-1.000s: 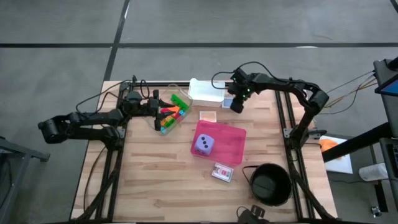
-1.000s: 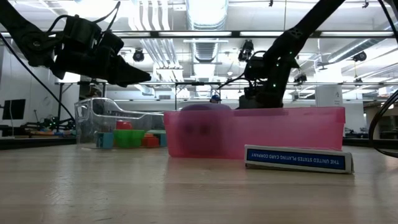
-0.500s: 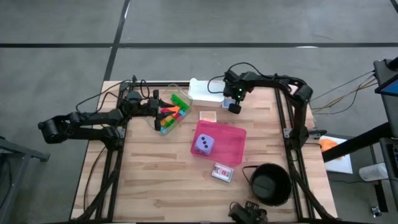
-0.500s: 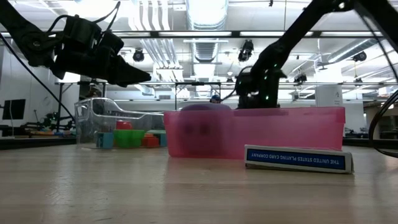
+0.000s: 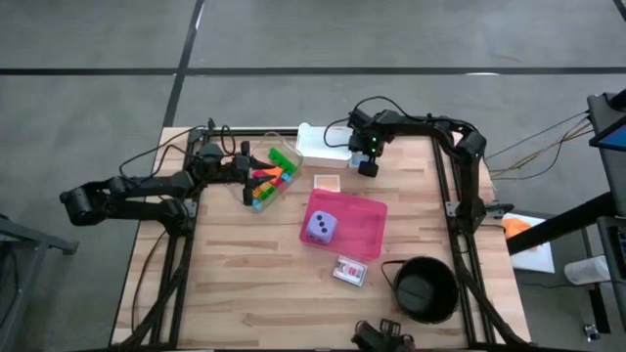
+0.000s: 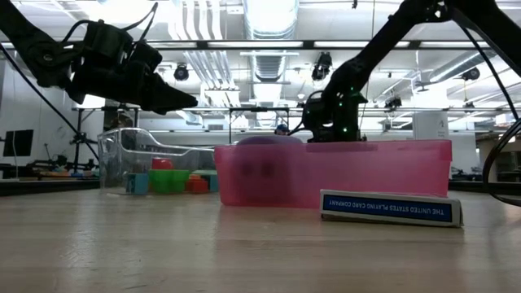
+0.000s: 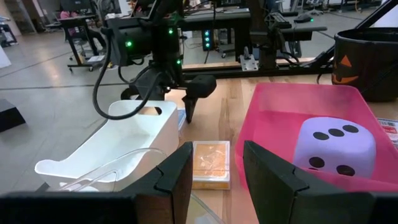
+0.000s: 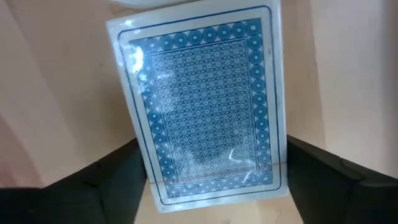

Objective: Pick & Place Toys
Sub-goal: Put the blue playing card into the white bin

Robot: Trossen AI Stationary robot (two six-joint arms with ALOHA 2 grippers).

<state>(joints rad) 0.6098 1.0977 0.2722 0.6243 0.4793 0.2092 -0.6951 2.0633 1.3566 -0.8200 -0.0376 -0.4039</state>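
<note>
Several coloured bricks [image 5: 269, 178] lie in a clear container [image 5: 284, 156] at the far left; in the low view they show through its wall [image 6: 167, 181]. The lilac die [image 5: 321, 227] sits in a pink tray [image 5: 370, 235], also seen in the left wrist view [image 7: 333, 146]. My left gripper [image 5: 245, 170] hovers open over the container's left end, clear of it [image 6: 183, 99]. My right gripper [image 5: 367, 161] stands open at the far side, pointing down over a blue-backed card pack [image 8: 205, 99]. Its fingers [image 8: 106, 180] flank the pack's end; I cannot tell whether they touch it.
A white tray [image 5: 323, 145] stands at the far edge beside my right gripper. An orange card box [image 5: 329, 182] lies between container and pink tray. Another card box [image 5: 349, 271] and a black bowl [image 5: 425, 289] sit near the front right.
My right gripper has lowered to the table top, staying near the far edge. My left arm has kept still.
</note>
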